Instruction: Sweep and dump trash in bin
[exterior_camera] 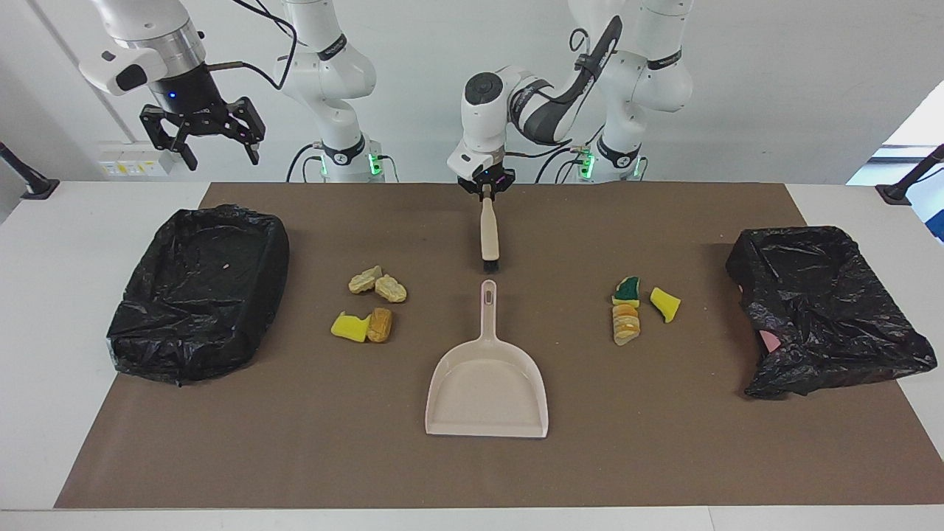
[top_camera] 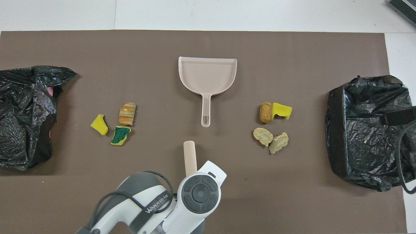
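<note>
The only readable lettering is a white brand word on the dark grey sleeve (top_camera: 152, 208) wrapped around the left arm, low in the overhead view at about seven o'clock from the dustpan (top_camera: 208, 75). It reads roughly "WANJEED", followed by smaller characters too fine to make out. In the facing view the same sleeve (exterior_camera: 549, 118) shows a line of white print that is too small to read. Nothing else on the surface carries legible text, numbers or signs.
</note>
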Motion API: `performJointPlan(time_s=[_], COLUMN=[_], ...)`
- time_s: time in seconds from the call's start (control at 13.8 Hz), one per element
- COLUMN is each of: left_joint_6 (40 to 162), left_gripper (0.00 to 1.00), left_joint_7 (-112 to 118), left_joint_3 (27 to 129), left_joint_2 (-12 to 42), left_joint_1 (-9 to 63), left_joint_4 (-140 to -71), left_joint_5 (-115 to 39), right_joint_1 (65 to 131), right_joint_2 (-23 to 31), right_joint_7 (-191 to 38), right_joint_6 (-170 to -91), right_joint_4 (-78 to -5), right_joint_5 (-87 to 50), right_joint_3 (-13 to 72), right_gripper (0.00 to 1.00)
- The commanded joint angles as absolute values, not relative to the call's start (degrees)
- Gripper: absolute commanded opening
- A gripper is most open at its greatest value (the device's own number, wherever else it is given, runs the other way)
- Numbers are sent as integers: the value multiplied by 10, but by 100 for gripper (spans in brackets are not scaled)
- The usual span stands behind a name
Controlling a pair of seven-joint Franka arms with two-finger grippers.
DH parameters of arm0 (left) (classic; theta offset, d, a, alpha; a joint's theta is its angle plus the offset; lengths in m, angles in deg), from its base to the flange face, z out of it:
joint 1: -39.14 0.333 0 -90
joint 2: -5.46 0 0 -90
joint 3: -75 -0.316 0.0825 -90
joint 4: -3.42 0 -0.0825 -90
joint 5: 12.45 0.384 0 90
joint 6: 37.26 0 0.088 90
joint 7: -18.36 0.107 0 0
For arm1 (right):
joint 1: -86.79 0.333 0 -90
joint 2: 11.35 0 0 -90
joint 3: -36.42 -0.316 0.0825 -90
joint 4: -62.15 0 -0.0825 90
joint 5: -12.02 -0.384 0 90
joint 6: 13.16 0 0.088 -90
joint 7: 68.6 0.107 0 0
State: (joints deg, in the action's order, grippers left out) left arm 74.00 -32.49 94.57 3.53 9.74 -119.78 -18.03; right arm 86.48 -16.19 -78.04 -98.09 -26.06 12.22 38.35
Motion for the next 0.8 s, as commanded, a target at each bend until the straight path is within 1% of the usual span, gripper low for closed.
performJointPlan(time_s=[0.0,0.07,0.15,0.22,0.36,0.58,0.73], left_joint_6=[700,696,695,696,703,701,696], left_gripper=[0,0,0,0,0,0,0], left_joint_7=[-317,-297,-268,-248,-222,-147,-144], left_joint_3=[949,949,949,949,950,950,950], left_joint_2=[-7,-20,-25,-24,-20,-17,-17], left_joint_1=[167,203,231,258,308,366,403], left_joint_4=[-1193,-1193,-1192,-1192,-1193,-1196,-1199], left_joint_5=[-164,-153,-149,-146,-142,-142,-142], right_joint_1=[865,874,902,926,958,1037,1071], right_joint_2=[-155,-137,-115,-102,-58,17,59], right_joint_7=[-763,-746,-702,-658,-614,-538,-480], right_joint_6=[-985,-1000,-1026,-1047,-1094,-1168,-1223], right_joint_4=[-255,-257,-257,-256,-256,-255,-254], right_joint_5=[122,113,114,112,110,111,111], right_joint_3=[376,372,370,370,367,367,367], right_gripper=[100,100,100,100,100,100,100])
